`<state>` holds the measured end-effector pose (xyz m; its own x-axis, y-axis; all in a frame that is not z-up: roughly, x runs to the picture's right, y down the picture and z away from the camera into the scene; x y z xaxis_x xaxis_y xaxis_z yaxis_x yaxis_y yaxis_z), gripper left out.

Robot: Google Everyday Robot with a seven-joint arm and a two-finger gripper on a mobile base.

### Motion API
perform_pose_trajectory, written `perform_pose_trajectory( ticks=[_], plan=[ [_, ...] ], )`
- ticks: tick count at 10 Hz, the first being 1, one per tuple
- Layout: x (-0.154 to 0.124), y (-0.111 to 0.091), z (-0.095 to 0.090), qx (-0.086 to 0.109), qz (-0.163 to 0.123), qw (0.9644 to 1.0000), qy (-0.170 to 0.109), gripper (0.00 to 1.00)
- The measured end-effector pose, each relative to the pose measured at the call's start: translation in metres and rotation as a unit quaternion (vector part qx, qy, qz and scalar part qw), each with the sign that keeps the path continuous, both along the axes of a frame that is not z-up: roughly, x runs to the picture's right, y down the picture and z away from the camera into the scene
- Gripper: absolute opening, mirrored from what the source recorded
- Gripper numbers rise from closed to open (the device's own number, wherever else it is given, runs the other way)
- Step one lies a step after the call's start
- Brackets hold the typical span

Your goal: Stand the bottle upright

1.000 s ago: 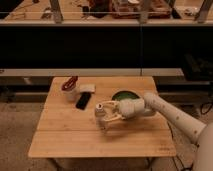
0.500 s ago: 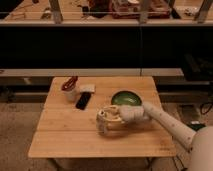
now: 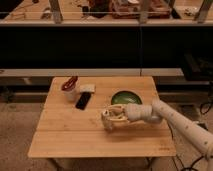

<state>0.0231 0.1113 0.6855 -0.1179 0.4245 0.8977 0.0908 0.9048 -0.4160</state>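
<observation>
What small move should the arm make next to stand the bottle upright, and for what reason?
Probably a small lowering of the pincer onto the bottle before any tilting. The pincer is at the middle of the wooden table, in front of the green plate, right at the pale bottle, but a firm hold is not visible. Lifting now might let the bottle slip.

No legible text, brand, number or sign is found anywhere in view. My gripper [image 3: 108,120] sits over the middle of the wooden table [image 3: 70,135], beside the green plate [image 3: 125,97]. The bottle's label cannot be made out, so no wording is recorded from it.
</observation>
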Motion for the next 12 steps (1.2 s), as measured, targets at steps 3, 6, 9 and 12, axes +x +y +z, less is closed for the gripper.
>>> perform_pose_trajectory(
  ticks=[3,6,9,12],
  plan=[
    [-0.003,-0.002,0.005,-0.021,-0.002,0.9998,-0.004,0.0],
    [0.002,-0.001,0.013,-0.048,0.03,0.9978,-0.035,0.0],
    [0.002,-0.006,0.011,-0.061,0.035,0.9967,-0.04,0.11],
    [0.003,-0.004,0.016,-0.095,0.06,0.9911,-0.072,0.41]
  ],
)
